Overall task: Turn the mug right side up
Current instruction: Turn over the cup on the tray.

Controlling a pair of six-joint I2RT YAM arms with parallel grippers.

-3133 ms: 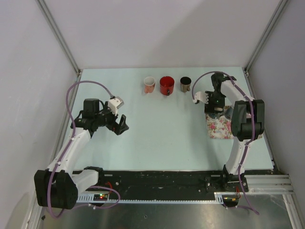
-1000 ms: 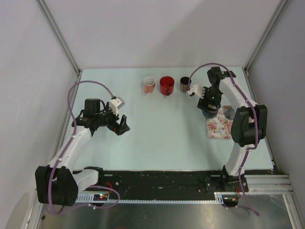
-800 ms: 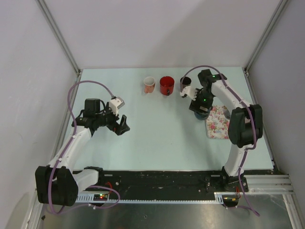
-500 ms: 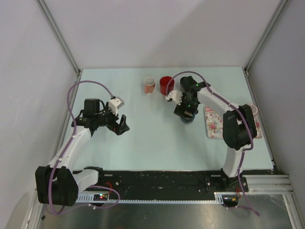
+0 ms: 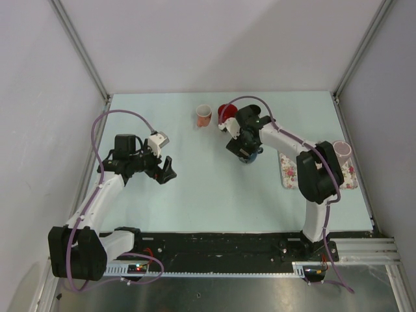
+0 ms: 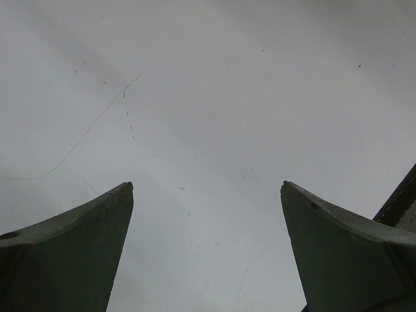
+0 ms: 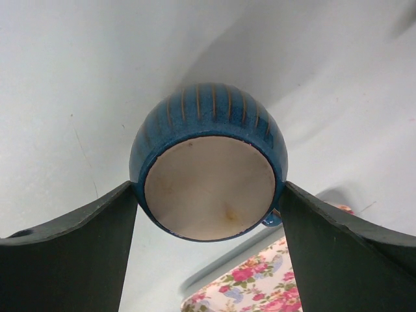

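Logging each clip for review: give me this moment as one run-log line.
left gripper: open, empty | right gripper: shut on blue mug | mug base: faces right wrist camera | task: mug not yet set upright

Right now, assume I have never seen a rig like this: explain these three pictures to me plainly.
This is a robot: a left arm and a right arm bolted at the near edge of a table. The wide picture looks down from above and behind them. The other two come from a camera on each wrist, so the dark wedges are that arm's own fingers. The left end effector is open, with only bare table before it. The right end effector clamps a blue mug, its pale base facing the camera. From above, a pink mug and a red mug stand at the back. A floral mat lies right, with a mauve mug at its far corner.
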